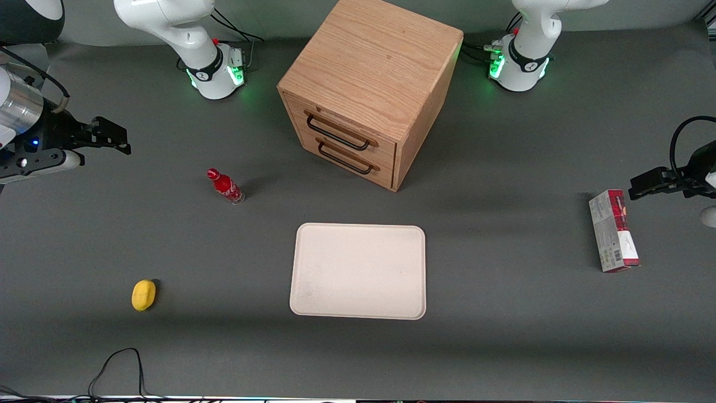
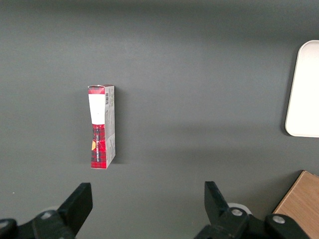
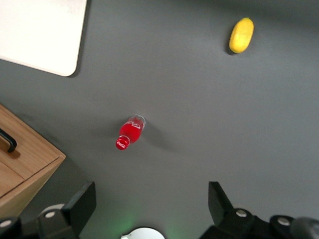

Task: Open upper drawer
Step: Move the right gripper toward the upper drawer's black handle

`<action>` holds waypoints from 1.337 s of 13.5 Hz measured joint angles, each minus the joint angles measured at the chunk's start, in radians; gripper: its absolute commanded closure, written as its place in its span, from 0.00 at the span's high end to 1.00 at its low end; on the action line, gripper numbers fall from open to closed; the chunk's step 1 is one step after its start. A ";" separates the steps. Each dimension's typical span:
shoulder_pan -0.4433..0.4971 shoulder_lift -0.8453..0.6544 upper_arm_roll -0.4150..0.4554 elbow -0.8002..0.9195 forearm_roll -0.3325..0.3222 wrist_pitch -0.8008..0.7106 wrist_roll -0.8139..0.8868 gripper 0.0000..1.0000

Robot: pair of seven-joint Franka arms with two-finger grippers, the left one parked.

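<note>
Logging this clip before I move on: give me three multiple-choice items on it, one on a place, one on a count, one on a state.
1. Where is the gripper?
A. on the upper handle
B. in the air toward the working arm's end of the table, apart from the cabinet
C. over the tray

2. How many bar handles does the cabinet front show?
A. one
B. two
C. three

3. The upper drawer is
A. shut
B. half out
C. removed

Answers: 1 B, it hangs clear of everything; 2 B, one per drawer; 3 A, its front sits flush with the lower drawer.
</note>
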 measured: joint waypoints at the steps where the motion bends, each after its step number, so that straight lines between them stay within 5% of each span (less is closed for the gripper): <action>1: 0.016 0.013 0.001 0.009 0.007 0.000 -0.025 1.00; 8: 0.248 0.182 0.015 0.169 0.048 0.002 -0.041 1.00; 12: 0.282 0.283 0.035 0.246 0.162 0.003 -0.047 1.00; 18: 0.333 0.410 0.136 0.292 0.170 0.074 -0.178 1.00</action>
